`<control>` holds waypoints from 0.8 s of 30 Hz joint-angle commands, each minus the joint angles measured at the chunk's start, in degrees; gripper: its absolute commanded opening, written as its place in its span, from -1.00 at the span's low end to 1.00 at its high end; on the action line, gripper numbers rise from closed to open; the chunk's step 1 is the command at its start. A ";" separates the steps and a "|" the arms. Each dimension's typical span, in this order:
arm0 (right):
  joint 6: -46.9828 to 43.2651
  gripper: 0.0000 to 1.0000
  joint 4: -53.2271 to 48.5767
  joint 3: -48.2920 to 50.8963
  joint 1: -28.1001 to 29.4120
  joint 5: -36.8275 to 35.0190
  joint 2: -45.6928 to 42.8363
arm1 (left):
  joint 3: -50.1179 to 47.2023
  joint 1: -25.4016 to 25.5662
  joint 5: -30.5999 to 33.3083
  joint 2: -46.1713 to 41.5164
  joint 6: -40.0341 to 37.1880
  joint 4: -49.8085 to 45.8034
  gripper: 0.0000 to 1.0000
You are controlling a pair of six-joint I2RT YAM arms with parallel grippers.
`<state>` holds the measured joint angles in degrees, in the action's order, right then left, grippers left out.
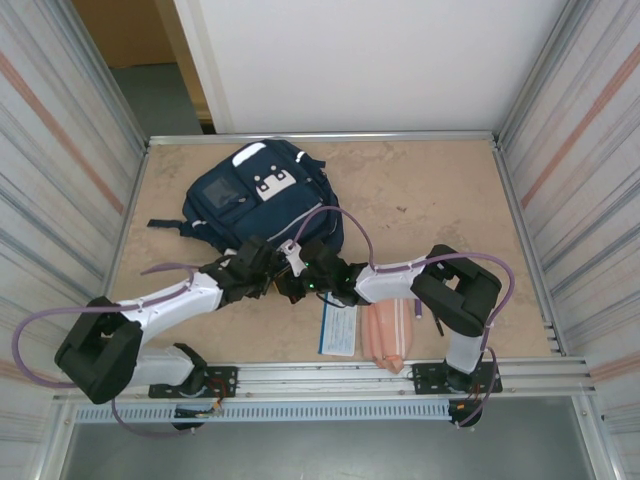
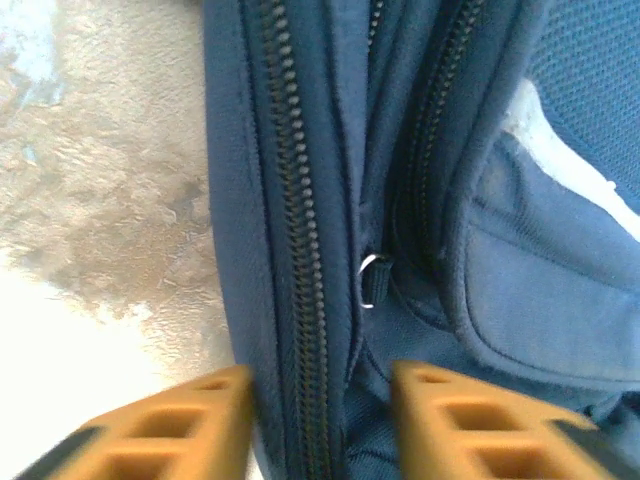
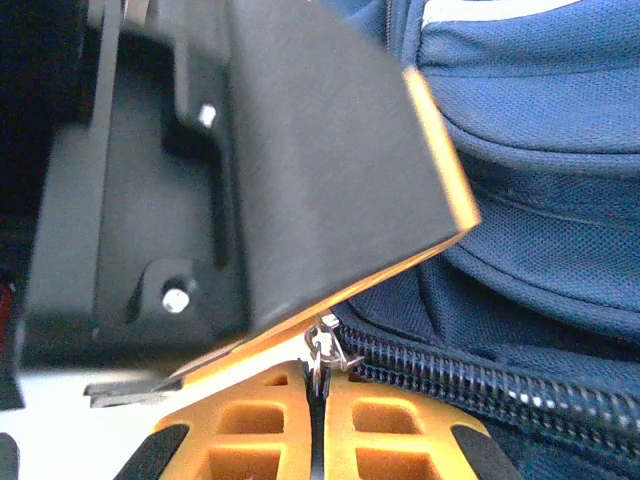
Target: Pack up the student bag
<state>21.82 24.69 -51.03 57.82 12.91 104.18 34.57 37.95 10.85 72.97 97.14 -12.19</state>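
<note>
Where the student bag [image 1: 262, 195] lies flat, left of centre toward the desk's [image 1: 430, 200] far edge, its white patches [image 1: 272, 183] carry marks too small to read. Left tool [image 2: 320, 378]: fingers [image 2: 190, 420] apart, astride zip seam [image 2: 300, 250]; pinching or not, cannot tell. Right tool [image 3: 318, 378]: closed tight on metal zip pull [image 3: 322, 345] at bag's near edge.

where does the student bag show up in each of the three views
top external: student bag lies upper left of centre, flat on the table.
left wrist: student bag spans the middle and right.
right wrist: student bag sits on the right side.
shared landmark: the black zipper; the right fingers pinch its pull.
</note>
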 commanded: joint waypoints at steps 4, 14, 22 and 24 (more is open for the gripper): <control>-2.69 -1.00 -5.33 -0.57 -1.90 -1.50 -2.51 | -1.70 -5.35 0.71 -2.02 -9.08 3.67 -1.00; -6.09 -1.00 -22.99 0.19 -10.93 -15.41 -7.80 | -0.91 -20.88 -9.14 -8.74 -35.26 -2.12 -1.00; -3.55 -1.00 -22.15 0.89 -14.99 -8.74 -8.33 | 5.07 -42.07 -27.03 -2.45 -48.04 -7.50 -0.77; -3.37 -1.00 -21.44 -0.28 -14.26 -6.95 -7.63 | 6.72 -45.86 -34.33 -0.09 -48.81 -5.65 -0.33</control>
<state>16.58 8.25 -51.09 43.99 6.02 97.43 37.93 -3.16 -14.96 70.81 53.95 -17.69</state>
